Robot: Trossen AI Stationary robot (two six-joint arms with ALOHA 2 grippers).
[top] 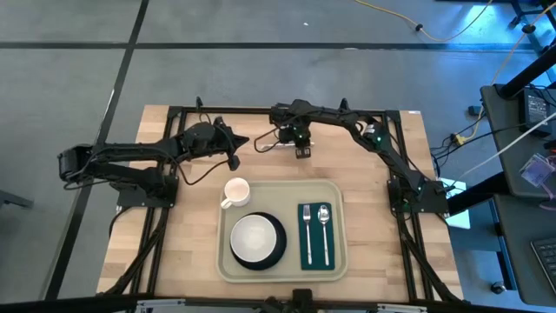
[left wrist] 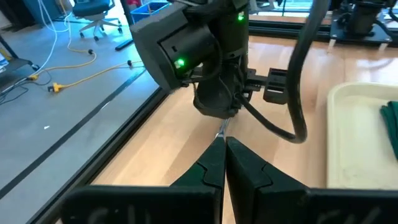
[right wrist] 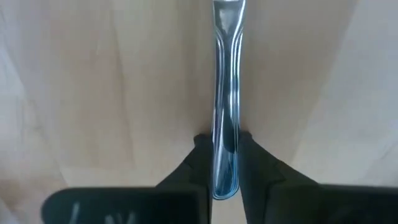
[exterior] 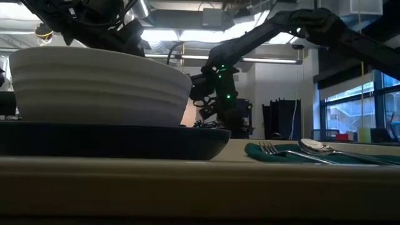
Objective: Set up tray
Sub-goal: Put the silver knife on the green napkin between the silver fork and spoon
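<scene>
The tray (top: 282, 271) is seen lying at the middle of the worktop's (top: 182, 252) near edge, long side parallel to that edge. On it, a white bowl (top: 253, 237) is set in a dark plate (top: 276, 245) on the left half, and a dark green napkin (top: 316, 258) is laid on the right half with a fork (top: 307, 224) and a spoon (top: 323, 222) side by side on top. A white mug (top: 235, 192) is placed at the tray's far left corner; whether it rests on the rim or just inside cannot be told.

The right tool (top: 301, 148) is lowered near the far edge of the worktop, well apart from the tray. In the right wrist view its fingers (right wrist: 261, 165) are seen narrowed onto the handle of a silver utensil (right wrist: 226, 93) lying flat on the wood, one finger at each side of the handle. Which kind of utensil it is cannot be told; only the handle is shown.

The left tool (top: 235, 162) is held above the worktop just left of the right tool, its fingers (left wrist: 245, 168) pressed together with nothing between them. Nothing is placed between the right tool and the tray.

The utensil is barely made out from above as a thin pale line (top: 269, 144) beside the right tool. In the low view it is hidden, as the bowl and plate fill the foreground.
</scene>
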